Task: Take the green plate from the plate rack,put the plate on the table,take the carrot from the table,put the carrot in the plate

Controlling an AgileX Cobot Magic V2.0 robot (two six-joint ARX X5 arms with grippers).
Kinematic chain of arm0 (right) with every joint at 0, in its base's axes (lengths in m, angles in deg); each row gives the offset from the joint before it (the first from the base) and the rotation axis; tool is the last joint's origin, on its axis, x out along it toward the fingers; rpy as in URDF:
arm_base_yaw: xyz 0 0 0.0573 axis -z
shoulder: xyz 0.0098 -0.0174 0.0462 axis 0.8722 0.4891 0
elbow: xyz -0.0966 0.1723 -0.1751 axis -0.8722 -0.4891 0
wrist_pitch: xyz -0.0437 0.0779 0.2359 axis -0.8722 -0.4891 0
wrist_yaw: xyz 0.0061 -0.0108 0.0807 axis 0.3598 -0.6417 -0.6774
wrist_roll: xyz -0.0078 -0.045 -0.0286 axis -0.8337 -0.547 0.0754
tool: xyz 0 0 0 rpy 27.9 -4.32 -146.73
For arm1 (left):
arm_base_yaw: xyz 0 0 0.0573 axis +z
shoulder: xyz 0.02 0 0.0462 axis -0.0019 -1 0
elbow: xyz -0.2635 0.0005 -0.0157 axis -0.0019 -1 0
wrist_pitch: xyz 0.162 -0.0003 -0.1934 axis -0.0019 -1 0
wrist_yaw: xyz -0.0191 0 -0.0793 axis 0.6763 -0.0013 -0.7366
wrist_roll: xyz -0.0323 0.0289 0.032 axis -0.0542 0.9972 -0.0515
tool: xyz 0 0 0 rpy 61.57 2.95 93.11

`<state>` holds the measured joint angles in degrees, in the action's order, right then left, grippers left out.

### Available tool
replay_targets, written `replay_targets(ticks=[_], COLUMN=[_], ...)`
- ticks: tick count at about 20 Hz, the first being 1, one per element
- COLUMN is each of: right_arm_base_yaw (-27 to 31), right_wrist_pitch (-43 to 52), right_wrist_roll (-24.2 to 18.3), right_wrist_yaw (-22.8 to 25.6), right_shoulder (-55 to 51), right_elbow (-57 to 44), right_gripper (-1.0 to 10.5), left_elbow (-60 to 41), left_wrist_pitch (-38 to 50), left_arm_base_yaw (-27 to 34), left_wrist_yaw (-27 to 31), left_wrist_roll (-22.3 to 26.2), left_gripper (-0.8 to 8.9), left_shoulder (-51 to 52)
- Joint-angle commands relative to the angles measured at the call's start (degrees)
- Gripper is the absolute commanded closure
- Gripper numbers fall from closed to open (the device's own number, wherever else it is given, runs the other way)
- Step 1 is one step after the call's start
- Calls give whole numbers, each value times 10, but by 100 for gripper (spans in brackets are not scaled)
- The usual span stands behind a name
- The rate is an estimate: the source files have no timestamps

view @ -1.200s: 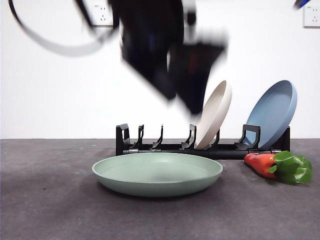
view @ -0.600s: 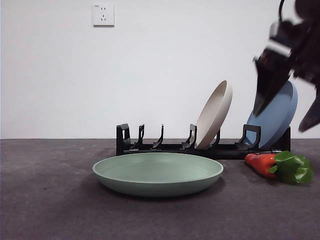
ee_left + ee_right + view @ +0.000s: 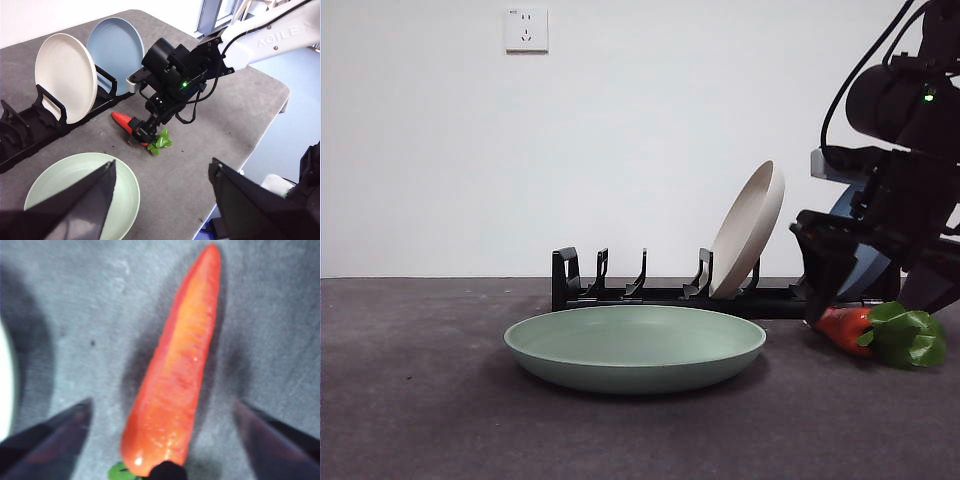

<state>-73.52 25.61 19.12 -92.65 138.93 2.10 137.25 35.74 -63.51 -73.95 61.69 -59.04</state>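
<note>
Lowered, right end effector [image 3: 162,412] straddles carrot [image 3: 180,365], lengthwise between spread jaws.

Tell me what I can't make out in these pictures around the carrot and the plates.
- Blue plate, front view: mostly hidden behind the right gripper.
- Carrot, right wrist view: leafy top cut off by the bottom edge; image blurred.
- Plate rack, left wrist view: near end cut off by the edge.
- Green plate, left wrist view: partly covered by the left gripper.

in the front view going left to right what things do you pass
green plate → beige plate in the plate rack → right gripper → carrot, on the table.
</note>
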Motion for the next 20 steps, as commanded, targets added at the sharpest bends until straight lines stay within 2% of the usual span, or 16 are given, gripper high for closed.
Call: replay_targets(ticks=[1,4,8,9,10,15,18,20], right_arm_base_yaw=[-1,-1,-1,-1,-1,-9,-43,-82], right_wrist_pitch=[2,4,-1,-4,-5,-37,-57,-59], right_wrist_roll=[8,8,8,8,8,7,8,28], right_wrist_yaw=[2,0,-1,-1,-1,-5,-7,-27], right_shoulder=[11,11,11,11,11,-28,-102,-145], right_elbow=[0,0,0,0,0,0,0,0], right_gripper=[550,778,829,865,958,963,963,963], left_elbow=[-2,-2,-2,-2,-2,-2,-2,-2], left_wrist_pitch=[1,1,1,1,1,0,0,-1], left_arm_base_yaw=[-2,-2,-2,-2,-2,-2,-2,-2], left_wrist_yaw=[2,3,3,3,3,3,3,3], left_wrist_roll=[-7,-7,-7,-7,-7,-7,-6,-6], left_gripper=[495,495,495,495,495,495,495,495], left_shoulder=[0,0,0,0,0,0,0,0])
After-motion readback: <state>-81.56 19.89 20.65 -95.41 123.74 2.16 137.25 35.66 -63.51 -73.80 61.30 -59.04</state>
